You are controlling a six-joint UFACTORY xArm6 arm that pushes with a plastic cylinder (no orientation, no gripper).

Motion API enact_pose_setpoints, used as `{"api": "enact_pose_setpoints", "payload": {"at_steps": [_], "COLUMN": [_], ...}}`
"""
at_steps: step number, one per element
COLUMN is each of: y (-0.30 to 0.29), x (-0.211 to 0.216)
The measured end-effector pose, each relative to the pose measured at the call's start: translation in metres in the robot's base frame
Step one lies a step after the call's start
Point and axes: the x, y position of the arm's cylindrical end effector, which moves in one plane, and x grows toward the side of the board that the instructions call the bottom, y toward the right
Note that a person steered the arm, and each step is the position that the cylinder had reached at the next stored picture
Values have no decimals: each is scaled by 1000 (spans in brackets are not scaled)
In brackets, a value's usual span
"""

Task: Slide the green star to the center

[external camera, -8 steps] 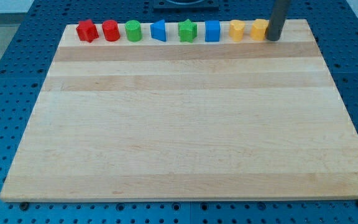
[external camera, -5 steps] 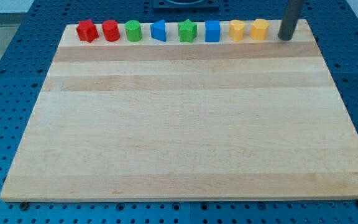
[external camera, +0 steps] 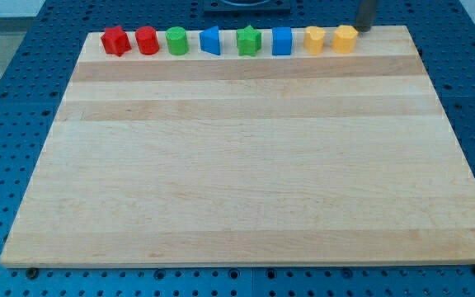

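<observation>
The green star (external camera: 248, 40) must be pushed from behind, toward the view's bottom. My tip (external camera: 365, 30) is seen by the yellow block (external camera: 345, 39); no hand is there to open or close.

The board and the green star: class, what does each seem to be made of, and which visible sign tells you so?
The board looks like pale wood with a smooth, matt finish: long grain bands run across it. The green star looks like moulded plastic, uniformly coloured with a slight sheen, though painted wood cannot be ruled out.
</observation>
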Motion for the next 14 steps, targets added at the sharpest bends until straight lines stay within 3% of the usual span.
{"api": "enact_pose_setpoints", "payload": {"at_steps": [6,12,14], "y": [-197,-249,-228], "x": [1,76,89]}}
